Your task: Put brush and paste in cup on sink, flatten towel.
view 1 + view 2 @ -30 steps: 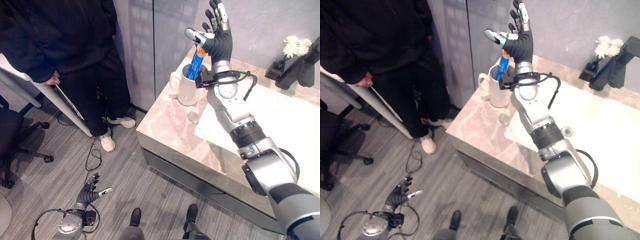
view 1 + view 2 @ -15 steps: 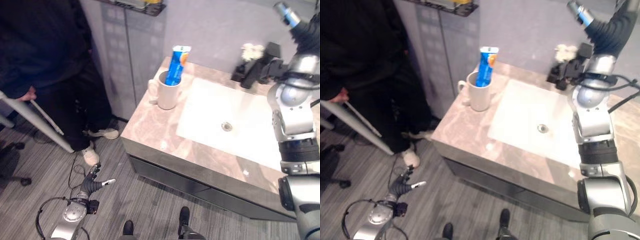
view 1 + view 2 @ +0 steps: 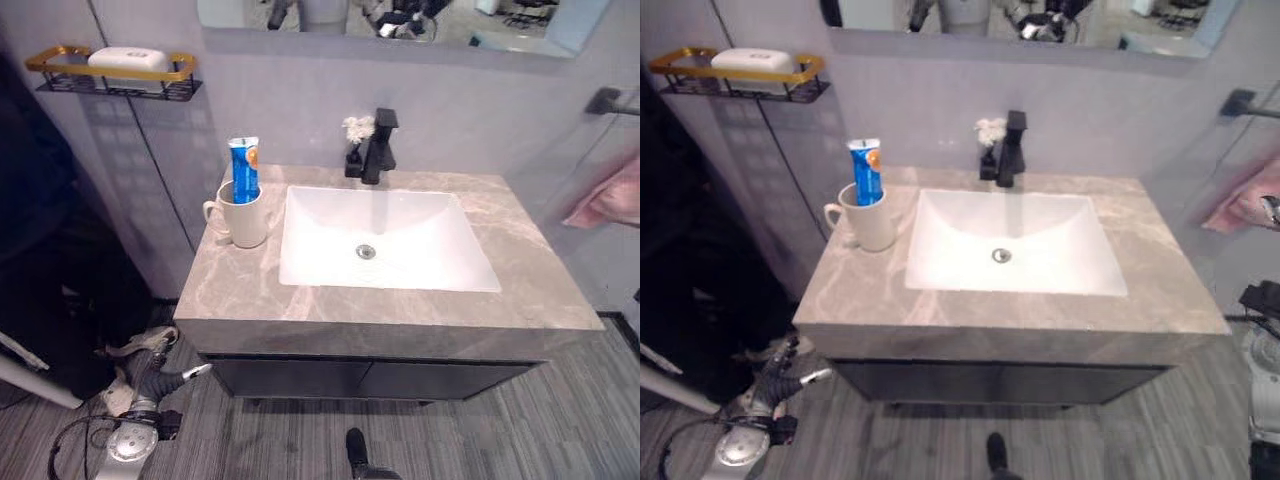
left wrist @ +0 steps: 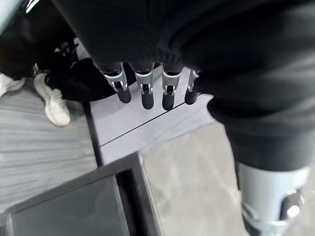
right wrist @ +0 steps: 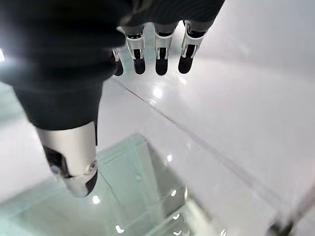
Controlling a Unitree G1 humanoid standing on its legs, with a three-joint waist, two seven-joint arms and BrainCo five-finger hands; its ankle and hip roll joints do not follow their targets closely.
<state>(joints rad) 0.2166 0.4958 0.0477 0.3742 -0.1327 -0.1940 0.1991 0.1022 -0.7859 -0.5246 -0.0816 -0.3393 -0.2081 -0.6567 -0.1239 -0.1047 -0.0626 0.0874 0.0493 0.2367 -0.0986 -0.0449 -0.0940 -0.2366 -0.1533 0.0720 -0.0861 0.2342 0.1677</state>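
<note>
**Paste in cup; towel to be flattened**

The left hand (image 3: 160, 378) is seen low beside the vanity, above the floor, its fingers (image 4: 147, 93) straight and apart, nothing held. The right hand (image 5: 74, 73) is shown in its own wrist view with fingers (image 5: 160, 56) extended and empty, before a pale glossy surface.

On the table (image 3: 250, 295), left of the basin (image 3: 385, 240), the white cup (image 3: 245, 215) stands upright with the blue toothpaste tube (image 3: 245, 170) leaning inside it. A brush cannot be made out.

The pink towel (image 3: 610, 195) hangs at the right wall beneath a dark bar (image 3: 608, 98). It is judged soft, light and limp; it would best be taken at an edge or corner and smoothed with open fingers.
</note>
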